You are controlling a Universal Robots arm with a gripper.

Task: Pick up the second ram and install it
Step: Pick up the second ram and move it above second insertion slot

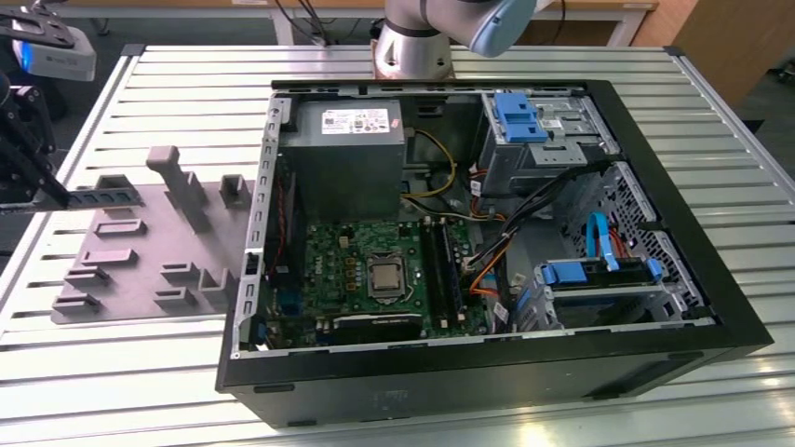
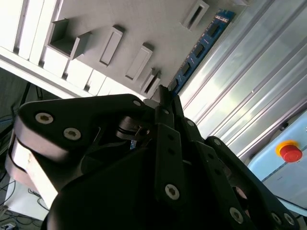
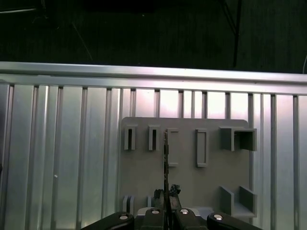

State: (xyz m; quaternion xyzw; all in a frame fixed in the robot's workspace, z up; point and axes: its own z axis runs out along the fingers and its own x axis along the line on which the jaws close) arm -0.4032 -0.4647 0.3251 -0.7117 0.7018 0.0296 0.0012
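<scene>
The fingers (image 2: 167,120) are clamped flat against both faces of the second ram (image 2: 199,48), gripping it at one end. In the second wrist view the blue-green stick with its row of dark chips reaches straight out from the fingertips. In the first wrist view the same stick (image 3: 166,153) shows edge-on as a thin dark line running out from the gripper (image 3: 166,196). It passes over the grey fixture plate (image 3: 187,182) toward one of the plate's slotted blocks (image 3: 171,146). Whether its far end touches that block or hangs clear of it I cannot tell. In the exterior view the gripper (image 1: 47,191) stands at the exterior view's left, over the outer edge of the plate (image 1: 137,251). The thin strip just beside its tips is probably the stick, though that is hard to make out there. The plate lies on a slatted metal table (image 1: 410,65), just beside the open computer case (image 1: 733,326), which takes up the middle and lower right of the frame. The green motherboard (image 1: 360,261) lies in the case, well apart from the gripper. A red push button (image 2: 290,152) sits beyond the table in the second wrist view.
</scene>
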